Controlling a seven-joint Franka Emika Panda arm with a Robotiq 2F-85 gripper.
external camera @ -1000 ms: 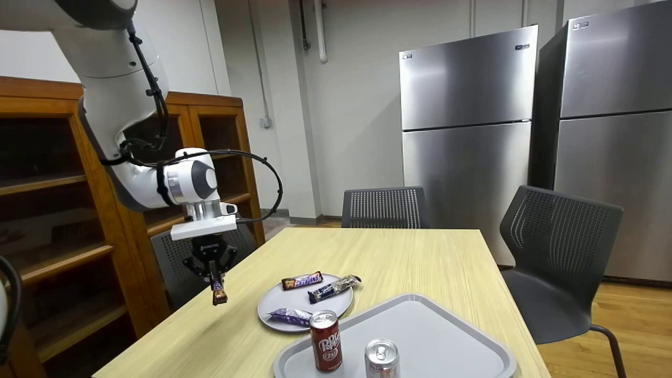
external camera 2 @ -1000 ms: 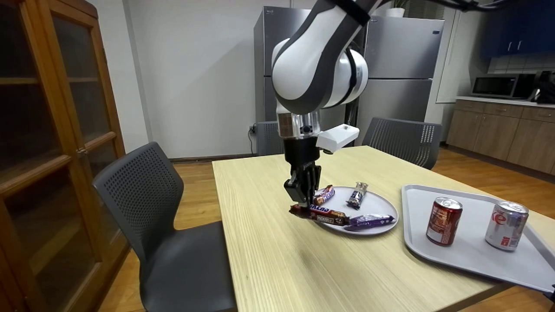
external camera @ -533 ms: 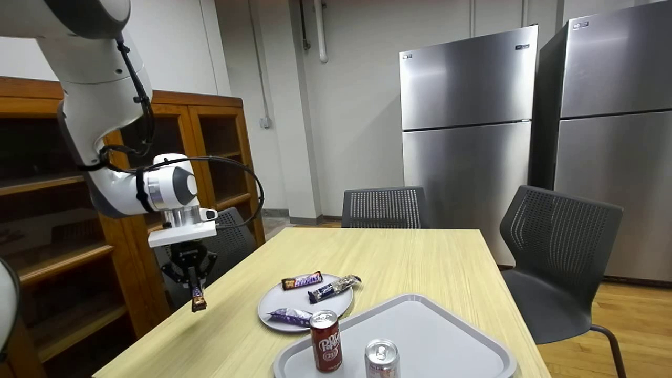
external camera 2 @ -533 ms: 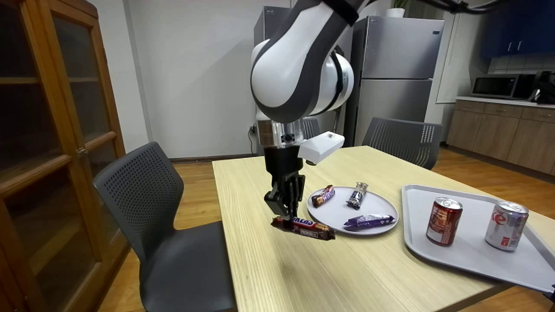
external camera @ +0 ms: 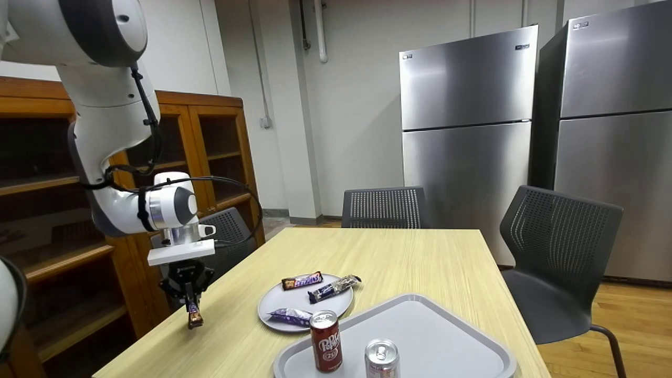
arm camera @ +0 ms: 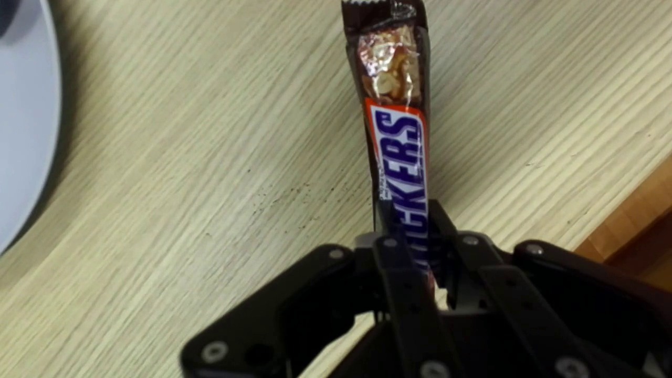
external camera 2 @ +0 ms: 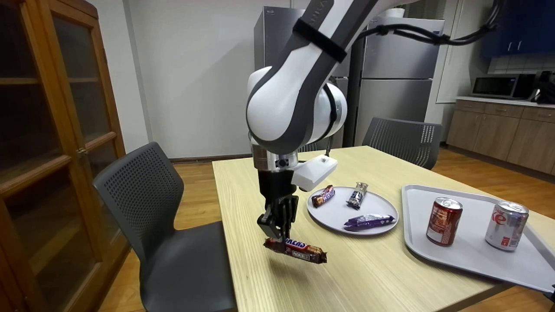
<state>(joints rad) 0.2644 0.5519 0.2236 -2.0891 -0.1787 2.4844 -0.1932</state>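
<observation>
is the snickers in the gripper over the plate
No, the wrist view shows the table between the plate and the Snickers bar.

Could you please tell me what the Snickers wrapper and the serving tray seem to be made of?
The Snickers wrapper looks like thin, glossy plastic film: it shows bright glints and a jagged end. The serving tray is probably matte moulded plastic, given its even grey and rounded corners.

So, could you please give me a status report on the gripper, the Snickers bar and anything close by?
Gripper clamped on Snickers bar. Held low over table. Plate off to one side, not touching.
</observation>
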